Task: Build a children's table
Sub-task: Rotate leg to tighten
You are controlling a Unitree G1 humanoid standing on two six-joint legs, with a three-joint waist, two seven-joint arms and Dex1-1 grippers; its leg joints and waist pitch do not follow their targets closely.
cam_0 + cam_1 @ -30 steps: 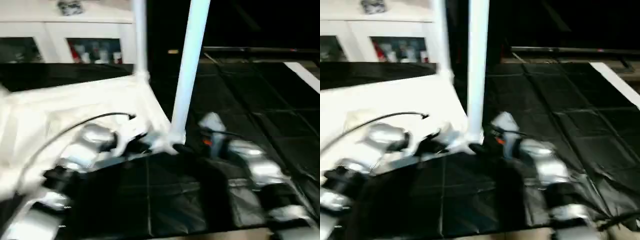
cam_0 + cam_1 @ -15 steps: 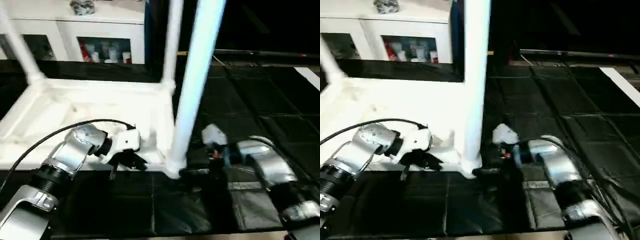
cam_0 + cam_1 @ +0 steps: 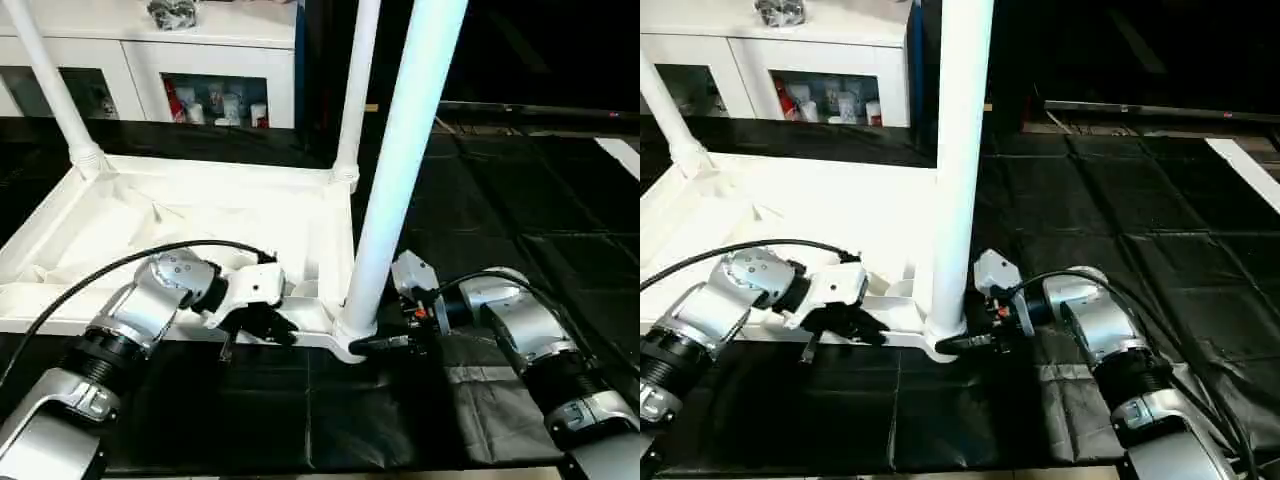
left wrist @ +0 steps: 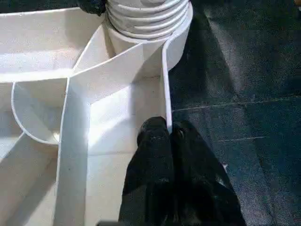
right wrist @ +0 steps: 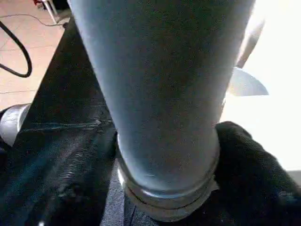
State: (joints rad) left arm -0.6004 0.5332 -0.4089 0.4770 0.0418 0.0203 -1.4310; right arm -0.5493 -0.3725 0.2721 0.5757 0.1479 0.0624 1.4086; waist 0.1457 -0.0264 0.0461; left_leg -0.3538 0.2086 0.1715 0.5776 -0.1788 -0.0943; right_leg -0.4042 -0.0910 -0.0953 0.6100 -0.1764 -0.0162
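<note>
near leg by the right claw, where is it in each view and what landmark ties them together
Left eye: near leg, right of centre, rising from the tabletop's near corner.
Right eye: centre.
Left wrist: ribbed foot in its socket.
Right wrist: fills the middle.
Shared landmark: that near corner socket.

Head views sharp, dim dark mat (image 3: 470, 200); tabletop (image 3: 200, 210) glares white. My right wrist view: leg (image 5: 160, 94) close, soft, backlit.

surface: black mat (image 3: 520, 230) | lying on it: white tabletop (image 3: 190, 215), underside up, legs (image 3: 400, 170) upright
</note>
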